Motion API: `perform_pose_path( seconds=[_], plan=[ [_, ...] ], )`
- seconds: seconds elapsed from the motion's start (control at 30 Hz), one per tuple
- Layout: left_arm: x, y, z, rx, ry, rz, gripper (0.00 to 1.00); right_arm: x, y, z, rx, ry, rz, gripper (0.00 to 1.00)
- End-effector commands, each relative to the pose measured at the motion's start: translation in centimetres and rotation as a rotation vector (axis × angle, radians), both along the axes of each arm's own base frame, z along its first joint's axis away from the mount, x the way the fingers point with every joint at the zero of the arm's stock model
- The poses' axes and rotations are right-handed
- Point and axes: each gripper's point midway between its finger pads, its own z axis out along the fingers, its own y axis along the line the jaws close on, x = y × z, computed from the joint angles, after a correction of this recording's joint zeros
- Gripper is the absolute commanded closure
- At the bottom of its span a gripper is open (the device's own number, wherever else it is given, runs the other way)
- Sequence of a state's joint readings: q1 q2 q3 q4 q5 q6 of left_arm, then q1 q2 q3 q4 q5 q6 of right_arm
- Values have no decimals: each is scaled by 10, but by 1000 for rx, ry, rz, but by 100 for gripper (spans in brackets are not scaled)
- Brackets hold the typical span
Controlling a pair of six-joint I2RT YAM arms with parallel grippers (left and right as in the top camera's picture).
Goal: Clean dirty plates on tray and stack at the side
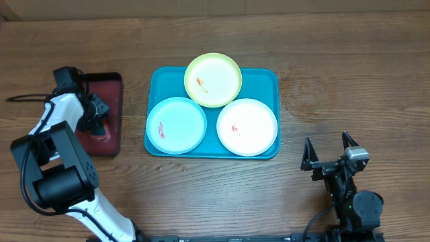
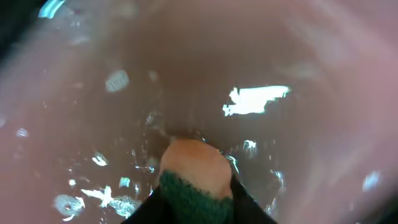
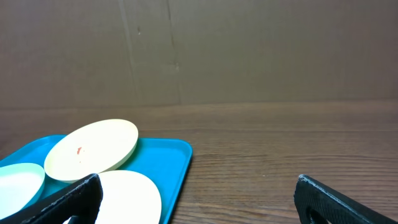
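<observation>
The plates, light blue [image 1: 176,125], yellow-green [image 1: 213,79] and white [image 1: 247,126], all lie on the turquoise tray [image 1: 272,79]. The yellow-green one sits at the tray's far edge, overhanging its rim and seemingly propped on the other two. They look like thin plastic, so I judge them light, stiff, slick and not fragile. The raised rim is the best place to pinch, and the propped yellow-green edge looks easiest to get under. Each plate carries a small red smear. Right of the tray, near its front corner, the right gripper [image 1: 327,144] stands wide apart and empty. Left of the tray, the left gripper [image 1: 99,115] is down over a dark red tray [image 1: 114,84]. Its own camera gives only a glare-streaked blur with a tan-and-green lump, perhaps a sponge [image 2: 191,167], at the fingers. I cannot tell whether it is clamped there.
</observation>
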State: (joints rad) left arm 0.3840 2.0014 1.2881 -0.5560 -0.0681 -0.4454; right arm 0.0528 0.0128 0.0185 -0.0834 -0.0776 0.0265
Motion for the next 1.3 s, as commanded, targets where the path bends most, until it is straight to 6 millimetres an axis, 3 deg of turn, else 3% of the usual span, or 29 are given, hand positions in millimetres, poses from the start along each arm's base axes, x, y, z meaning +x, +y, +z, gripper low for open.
perform_pose_path(
  seconds=[0.0,0.13,0.37,0.57,0.73,0.87,0.97,1.03,1.13,1.27],
  plan=[
    [-21,19,-21,-18,33,219,57,0,-2,-2,7,-2,-10,0],
    [-21,24,-20,-19,21,240,32,0,-2,-2,7,-2,-10,0],
    [-17,19,-13,-37,44,138,32,0,-2,-2,7,-2,-10,0],
    [-25,2,-2,-110,119,18,31,0,-2,-2,7,-2,-10,0],
    [-42,-15,-4,-194,182,10,20,0,-2,-2,7,-2,-10,0],
    [-49,-18,-4,-199,216,-41,18,0,-2,-2,7,-2,-10,0],
    [-49,-18,-4,-193,216,-71,28,0,-2,-2,7,-2,-10,0],
    [-48,-18,-4,-193,213,-71,51,0,-2,-2,7,-2,-10,0],
    [-47,-19,-4,-199,210,-62,96,0,-2,-2,7,-2,-10,0],
    [-42,-22,-4,-222,181,-54,96,0,-2,-2,7,-2,-10,0]
  ],
)
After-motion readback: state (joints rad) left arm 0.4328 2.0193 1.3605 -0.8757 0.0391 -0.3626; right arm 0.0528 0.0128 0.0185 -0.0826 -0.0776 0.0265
